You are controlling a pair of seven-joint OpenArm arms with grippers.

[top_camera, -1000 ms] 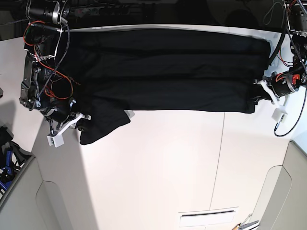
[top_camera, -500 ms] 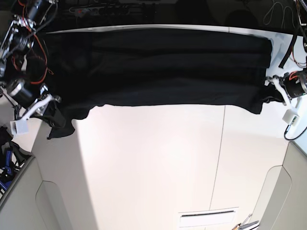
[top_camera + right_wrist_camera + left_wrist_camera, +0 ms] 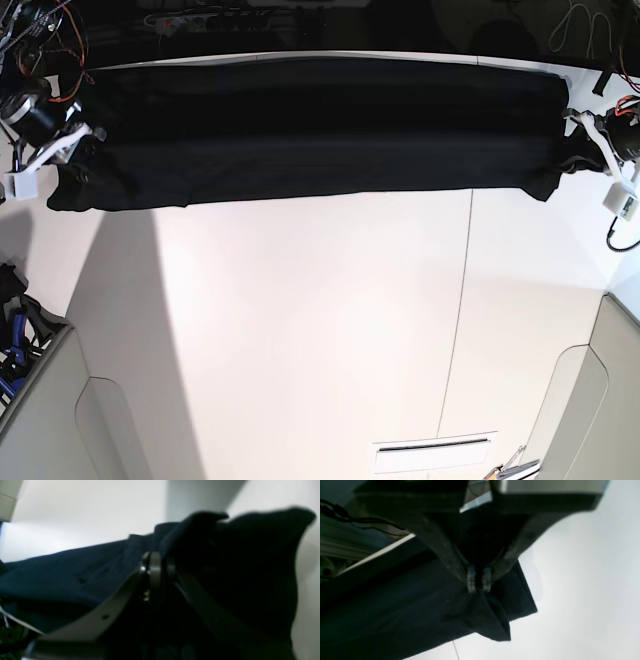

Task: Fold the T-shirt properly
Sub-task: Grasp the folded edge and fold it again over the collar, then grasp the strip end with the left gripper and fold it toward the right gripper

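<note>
The black T-shirt lies stretched as a long band across the far part of the white table. My left gripper is at the base view's right end, shut on a pinch of the shirt's fabric, fingertips closed together. My right gripper is at the left end, shut on the shirt's fabric, which bunches over its fingers. Both hold their ends lifted well off the table.
A seam runs down the table right of centre. A slot plate lies near the front edge. Grey panels stand at the front left and right. Cables hang at the back right.
Both grippers have drawn back and outward with the shirt. The drooping left corner has been pulled up, and the shirt now stretches flatter and further back across the table.
</note>
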